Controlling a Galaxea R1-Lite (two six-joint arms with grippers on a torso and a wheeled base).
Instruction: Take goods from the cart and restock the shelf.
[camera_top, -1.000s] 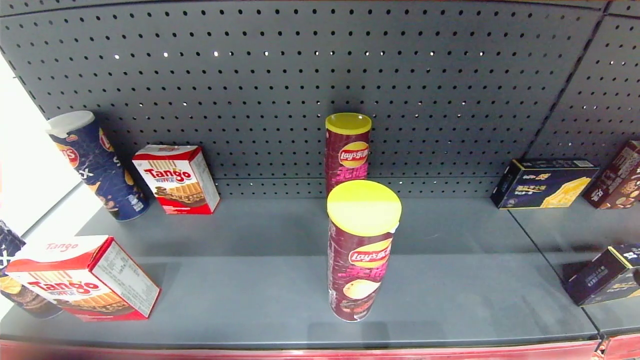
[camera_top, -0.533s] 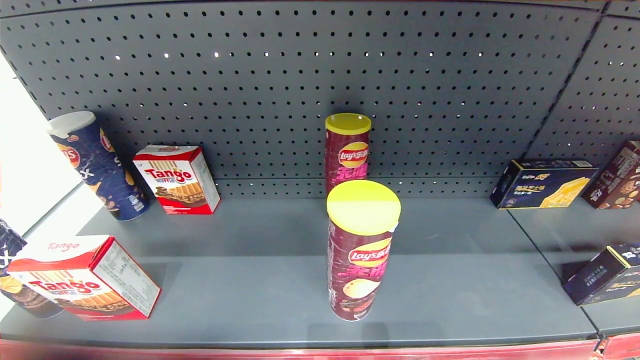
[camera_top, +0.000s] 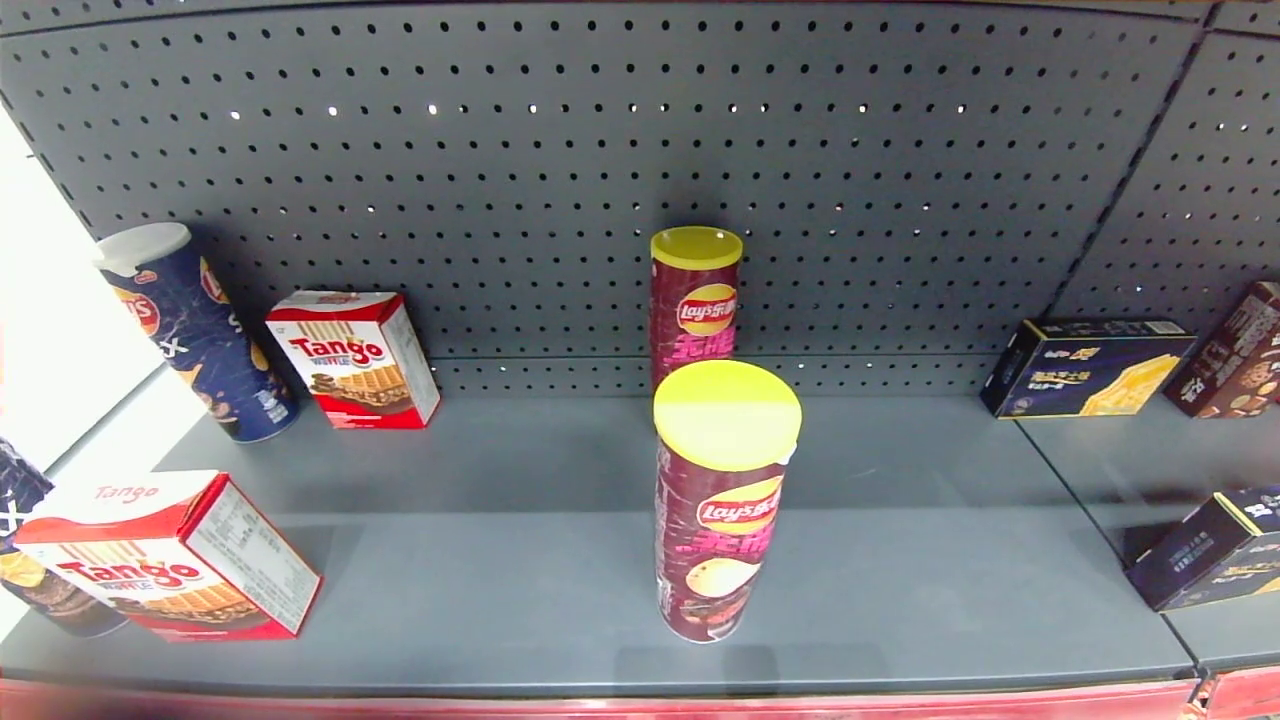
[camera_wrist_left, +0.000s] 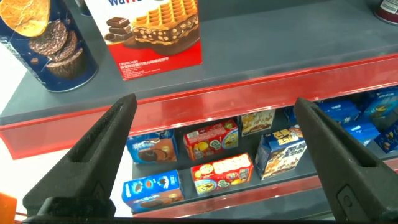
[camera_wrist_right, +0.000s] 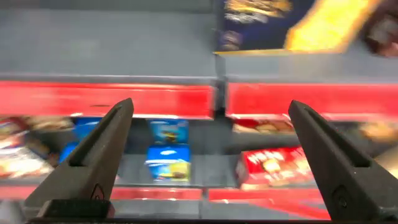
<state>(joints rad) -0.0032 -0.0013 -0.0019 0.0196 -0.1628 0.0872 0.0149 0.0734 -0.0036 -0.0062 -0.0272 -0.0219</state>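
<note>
We see the grey shelf (camera_top: 480, 560) with a near maroon can (camera_top: 720, 520) upright at its middle and a far maroon can (camera_top: 695, 300) right behind it. A blue can (camera_top: 195, 330) and a far wafer box (camera_top: 352, 358) stand far left, and a near wafer box (camera_top: 165, 560) near left. Our left gripper (camera_wrist_left: 214, 104) is spread wide and empty before the shelf's red front strip (camera_wrist_left: 249, 87), below that near box. Our right gripper (camera_wrist_right: 211, 107) gapes the same way under what seems, through blur, a dark blue box (camera_wrist_right: 280, 25).

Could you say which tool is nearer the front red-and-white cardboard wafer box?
Left. The left tool sits below the red-and-white cardboard wafer box; the right tool faces a dark blue carton.
</note>
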